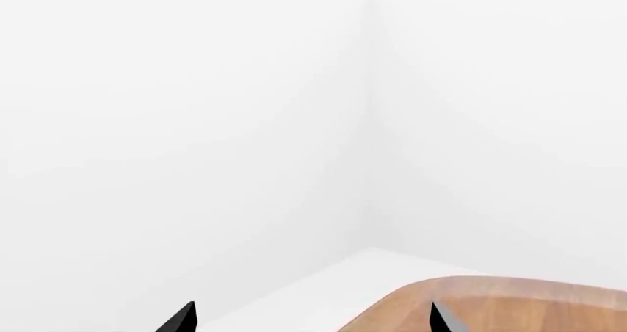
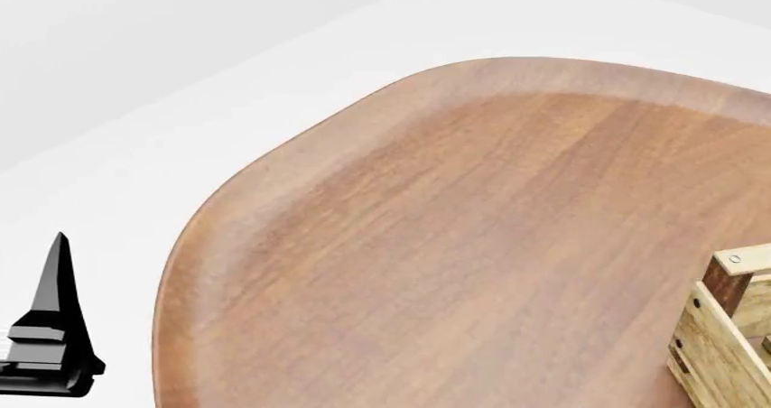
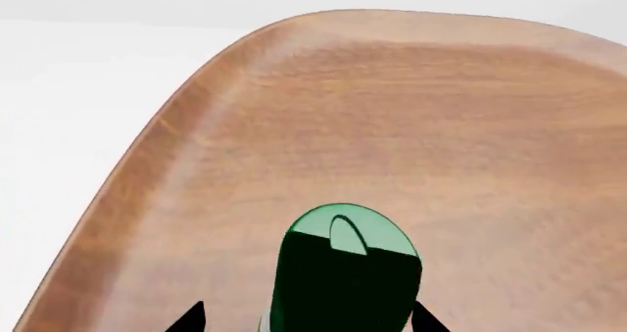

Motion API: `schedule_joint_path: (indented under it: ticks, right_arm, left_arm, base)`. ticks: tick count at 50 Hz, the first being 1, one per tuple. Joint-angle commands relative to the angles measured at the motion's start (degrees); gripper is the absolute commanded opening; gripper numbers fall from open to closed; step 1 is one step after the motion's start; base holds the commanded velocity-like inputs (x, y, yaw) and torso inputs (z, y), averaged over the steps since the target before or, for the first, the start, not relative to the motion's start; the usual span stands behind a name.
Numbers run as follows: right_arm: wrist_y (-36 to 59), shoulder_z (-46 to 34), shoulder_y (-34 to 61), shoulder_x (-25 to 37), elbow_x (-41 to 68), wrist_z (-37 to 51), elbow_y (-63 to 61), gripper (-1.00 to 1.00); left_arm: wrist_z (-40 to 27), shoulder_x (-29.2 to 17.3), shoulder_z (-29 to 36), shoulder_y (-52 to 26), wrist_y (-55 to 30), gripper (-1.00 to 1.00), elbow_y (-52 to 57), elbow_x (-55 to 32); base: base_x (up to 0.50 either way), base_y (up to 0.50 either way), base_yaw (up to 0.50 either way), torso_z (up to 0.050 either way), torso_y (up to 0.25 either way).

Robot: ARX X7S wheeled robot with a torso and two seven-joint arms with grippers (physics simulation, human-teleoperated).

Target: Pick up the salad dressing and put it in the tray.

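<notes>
the right end effector [image 3: 305,319] has the green salad dressing [image 3: 345,273] between its open dark fingertips, not yet gripped, on the wooden surface [image 2: 458,245]. the left end effector [image 1: 311,319] is spread with nothing between its tips, off the surface's edge. the tray [image 2: 723,336] shows only one corner, further right.

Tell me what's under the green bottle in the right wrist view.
Wooden tabletop fills the view beyond the green bottle, between the right gripper fingertips. The bottle stands on it and is not lifted; its base lies outside the frame.
</notes>
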Motion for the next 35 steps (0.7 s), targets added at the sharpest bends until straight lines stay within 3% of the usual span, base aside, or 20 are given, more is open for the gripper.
schedule_joint_path:
  ticks: [1,14,15,35]
  right_arm:
    - [-1.65,-1.37,3.08,-2.72,-0.40,-1.12,6.51,1.00]
    - [-4.57,-0.05,5.01,-5.21,-0.84,-0.27,13.95,1.00]
    - [-4.91,0.09,5.04,-5.43,-0.88,-0.11,14.28,-1.00]
    - [-3.96,0.70,4.78,-4.33,0.18,0.73,7.43,-1.00]
  left_arm:
    - [-0.13,-0.13,0.22,0.03,0.23,1.00,-0.30,-0.03]
    - [-0.33,-0.33,0.72,-0.03,0.17,1.00,-0.23,-0.02]
    - [-0.37,-0.35,0.70,-0.07,0.10,1.00,-0.21,-0.07]
    - [-0.66,-0.83,0.84,-0.27,0.19,1.00,-0.04,-0.27]
  base:
    - [0.00,0.00,0.00,0.000,0.000]
    - [0.00,0.00,0.00,0.000,0.000]
    - [0.00,0.00,0.00,0.000,0.000]
    - [0.00,0.00,0.00,0.000,0.000]
